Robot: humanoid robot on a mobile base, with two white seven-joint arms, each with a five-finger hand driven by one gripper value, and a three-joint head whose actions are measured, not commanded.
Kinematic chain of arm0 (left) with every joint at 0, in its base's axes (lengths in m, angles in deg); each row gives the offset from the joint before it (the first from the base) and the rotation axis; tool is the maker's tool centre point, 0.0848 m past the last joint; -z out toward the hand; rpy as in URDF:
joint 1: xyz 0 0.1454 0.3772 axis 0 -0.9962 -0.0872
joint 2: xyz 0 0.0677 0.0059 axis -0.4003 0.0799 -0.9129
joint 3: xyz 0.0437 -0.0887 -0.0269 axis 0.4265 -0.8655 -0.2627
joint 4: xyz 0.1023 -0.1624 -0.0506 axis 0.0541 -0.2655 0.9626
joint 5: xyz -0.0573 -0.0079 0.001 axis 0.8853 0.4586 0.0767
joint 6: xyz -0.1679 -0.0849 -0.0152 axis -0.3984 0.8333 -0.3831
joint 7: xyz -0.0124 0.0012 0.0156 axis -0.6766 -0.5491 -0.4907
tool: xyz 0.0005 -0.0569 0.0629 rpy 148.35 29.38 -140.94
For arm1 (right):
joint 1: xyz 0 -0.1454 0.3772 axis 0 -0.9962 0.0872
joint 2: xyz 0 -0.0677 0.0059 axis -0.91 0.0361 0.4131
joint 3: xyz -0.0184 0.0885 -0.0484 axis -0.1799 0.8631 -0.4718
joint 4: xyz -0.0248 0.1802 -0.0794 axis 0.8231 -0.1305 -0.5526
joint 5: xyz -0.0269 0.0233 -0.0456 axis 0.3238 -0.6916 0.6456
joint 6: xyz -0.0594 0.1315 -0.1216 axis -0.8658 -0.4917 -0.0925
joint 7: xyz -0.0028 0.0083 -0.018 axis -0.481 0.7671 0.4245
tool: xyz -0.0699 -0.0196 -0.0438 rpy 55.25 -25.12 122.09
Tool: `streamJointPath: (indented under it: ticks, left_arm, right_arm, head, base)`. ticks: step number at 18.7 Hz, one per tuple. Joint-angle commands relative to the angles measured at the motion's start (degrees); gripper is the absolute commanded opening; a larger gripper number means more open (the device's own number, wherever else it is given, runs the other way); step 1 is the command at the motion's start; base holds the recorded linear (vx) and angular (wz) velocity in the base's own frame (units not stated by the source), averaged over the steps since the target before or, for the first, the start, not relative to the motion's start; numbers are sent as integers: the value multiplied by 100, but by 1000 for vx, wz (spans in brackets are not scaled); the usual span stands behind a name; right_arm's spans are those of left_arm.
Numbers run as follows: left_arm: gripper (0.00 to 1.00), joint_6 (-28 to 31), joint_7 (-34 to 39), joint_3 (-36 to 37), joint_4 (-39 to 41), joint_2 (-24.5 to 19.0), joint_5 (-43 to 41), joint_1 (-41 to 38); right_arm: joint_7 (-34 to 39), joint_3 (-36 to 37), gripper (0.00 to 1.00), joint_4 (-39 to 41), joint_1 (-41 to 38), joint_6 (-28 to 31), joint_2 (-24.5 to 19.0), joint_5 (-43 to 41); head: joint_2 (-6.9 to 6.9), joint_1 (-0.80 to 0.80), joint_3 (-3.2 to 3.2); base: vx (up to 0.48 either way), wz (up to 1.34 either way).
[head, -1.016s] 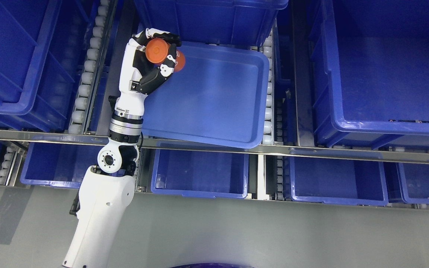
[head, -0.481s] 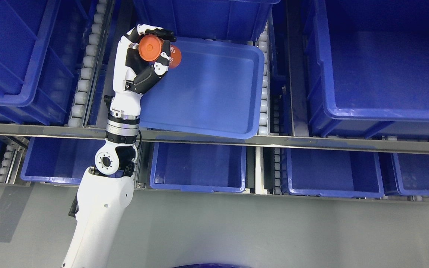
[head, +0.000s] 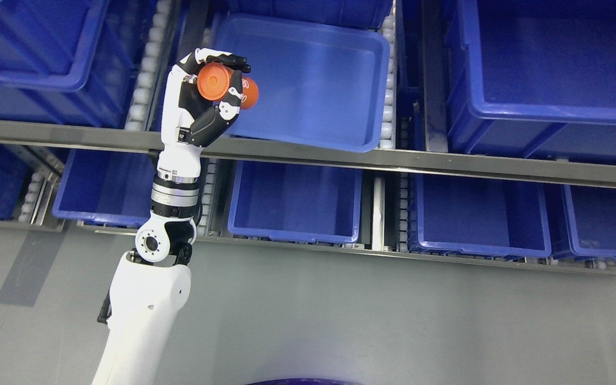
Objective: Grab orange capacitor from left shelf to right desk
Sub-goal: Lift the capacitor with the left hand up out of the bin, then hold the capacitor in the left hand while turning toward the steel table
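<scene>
Fingers (head: 233, 96) of the left hand (head: 206, 101) are clamped round the orange capacitor (head: 225, 88); you have a firm wrap, thumb beneath, the others curled across the top. The capacitor sits inside that grip, at the picture's eleven o'clock, raised over the near-left corner of the blue tray (head: 340, 64) on the shelf.

Findings, largest first:
- Shelf rack of blue bins: steel rail (head: 393, 160) crosses below the hand.
- Left arm: enters at seven o'clock, forearm near upright, wrist straight, palm facing three o'clock.
- Capacitor: long axis points toward four o'clock, flat round end facing the camera.

Right hand is out of view, so the left is the only one placed to carry. The desk is not visible; you should judge the carry as lying toward three o'clock, clear of the rail.
</scene>
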Motion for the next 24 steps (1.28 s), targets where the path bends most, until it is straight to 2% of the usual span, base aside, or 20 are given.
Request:
streamJointPath:
  ticks: [1,10,14,19,24]
  left_arm:
    - [2,0,-3,1,102,-100,3,-110]
    - [2,-52,-3,1,287,-100,3,-241]
    - [2,-587,-3,219,304,-100,3,-461]
    - [2,-606,6,265,375,-100,-6,-453]
    - [2,-580,6,300,366,-100,-6,-471]
  right_arm:
    - [0,62,100,193,9,0,100,26]
    - [0,62,100,193,9,0,100,26]
    - [-9,62,100,193,9,0,100,26]
    - [0,62,100,193,9,0,100,26]
    - [0,62,100,193,9,0,100,26]
  head:
    - [0,0,0]
    - [-1,0,0]
    - [0,0,0]
    - [0,0,0]
    - [-1,0,0]
  base:
    - [-163,199]
    - [-176,98]
    - [-160,-149]
    - [-105,-829]
    - [-4,-1520]
